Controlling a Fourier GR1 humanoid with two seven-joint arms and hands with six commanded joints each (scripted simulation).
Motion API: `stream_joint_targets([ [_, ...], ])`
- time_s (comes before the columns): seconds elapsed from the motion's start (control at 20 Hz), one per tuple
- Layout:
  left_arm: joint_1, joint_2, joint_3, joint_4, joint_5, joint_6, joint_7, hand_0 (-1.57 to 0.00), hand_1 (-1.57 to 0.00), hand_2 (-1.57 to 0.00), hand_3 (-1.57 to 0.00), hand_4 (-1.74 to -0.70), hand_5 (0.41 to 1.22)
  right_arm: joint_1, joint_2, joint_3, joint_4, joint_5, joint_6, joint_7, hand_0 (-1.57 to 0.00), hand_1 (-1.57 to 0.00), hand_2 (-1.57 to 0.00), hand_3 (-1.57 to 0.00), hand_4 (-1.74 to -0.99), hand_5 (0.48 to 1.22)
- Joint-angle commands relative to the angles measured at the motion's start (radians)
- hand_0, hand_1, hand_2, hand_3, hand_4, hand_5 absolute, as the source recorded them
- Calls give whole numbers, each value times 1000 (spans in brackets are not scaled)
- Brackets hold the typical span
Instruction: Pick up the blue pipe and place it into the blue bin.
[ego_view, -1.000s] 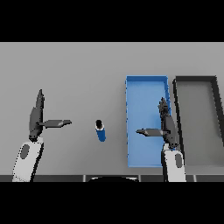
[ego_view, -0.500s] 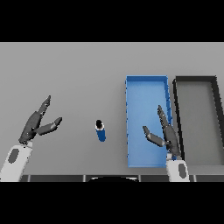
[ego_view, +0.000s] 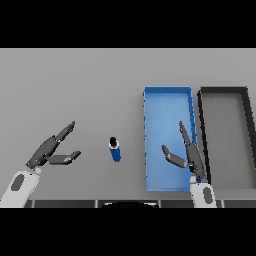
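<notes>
I see the pipe (ego_view: 115, 149) upright, I think, left of the bin (ego_view: 167, 100); left hand (ego_view: 50, 150) and right hand (ego_view: 187, 152) both spread, holding nothing.

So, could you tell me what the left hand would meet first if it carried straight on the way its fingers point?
Probably nothing: the left hand points up-right over bare table, passing above the blue pipe.

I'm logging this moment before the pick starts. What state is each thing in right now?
blue pipe: on the table, between the hands, not held.
blue bin: nothing inside it.
black bin: nothing inside it, right of the blue bin.
left hand: open, left of the pipe, apart from it.
right hand: open, over the blue bin, holding nothing.
</notes>
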Motion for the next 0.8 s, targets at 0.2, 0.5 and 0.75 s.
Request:
stream_joint_targets([
  [0.2, 18, -48, -107, -74, -53, -27, 25, 1, 1, 1, 1, -1170, 490, 11, -5, 10, -33, 8, 3, -11, 1, 1, 1, 1, -1211, 613],
  [0.5, -18, -166, -199, -27, -169, 20, 55, 1, 1, 1, 1, -1189, 463, 26, 8, 13, -49, 2, -1, 20, 1, 1, 1, 1, -1228, 621],
  [0.75, -76, -272, -231, 90, -183, 12, 73, 1, 1, 1, 1, -1191, 467, 44, 12, 25, -65, 15, -2, 15, 1, 1, 1, 1, -1223, 618],
])
